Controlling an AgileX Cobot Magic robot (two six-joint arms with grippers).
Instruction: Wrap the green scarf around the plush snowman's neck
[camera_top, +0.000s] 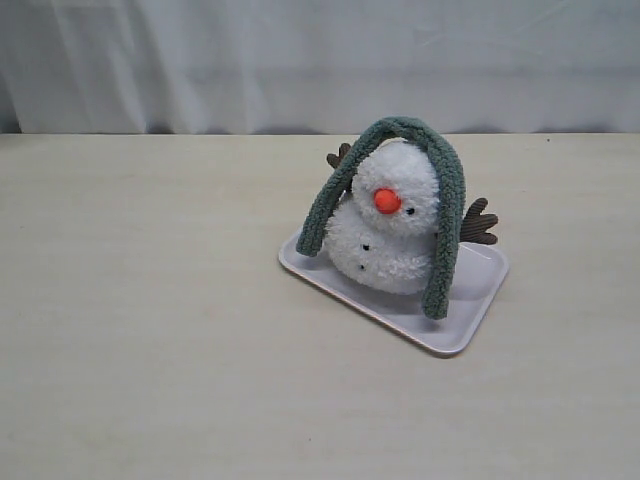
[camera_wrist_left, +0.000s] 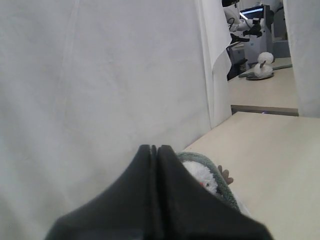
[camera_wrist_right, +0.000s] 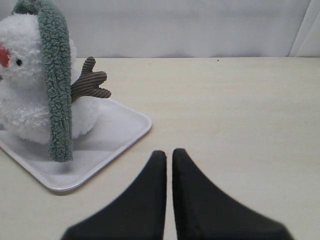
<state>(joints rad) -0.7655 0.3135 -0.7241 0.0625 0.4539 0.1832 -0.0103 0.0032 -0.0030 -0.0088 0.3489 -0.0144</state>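
plush snowman (camera_wrist_right: 25, 100) edge-cropped, tray (camera_wrist_right: 120, 125) corner cropped

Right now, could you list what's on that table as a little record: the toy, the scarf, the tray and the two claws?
toy: fluffy white plush snowman, upright on the tray
tray: pale rectangular tray on the beige table
scarf: fuzzy grey-green knit scarf, draped over the head, ends hanging down both sides
neck: bare, not yet wrapped
left gripper: shut, empty
right gripper: shut, empty, apart from the tray
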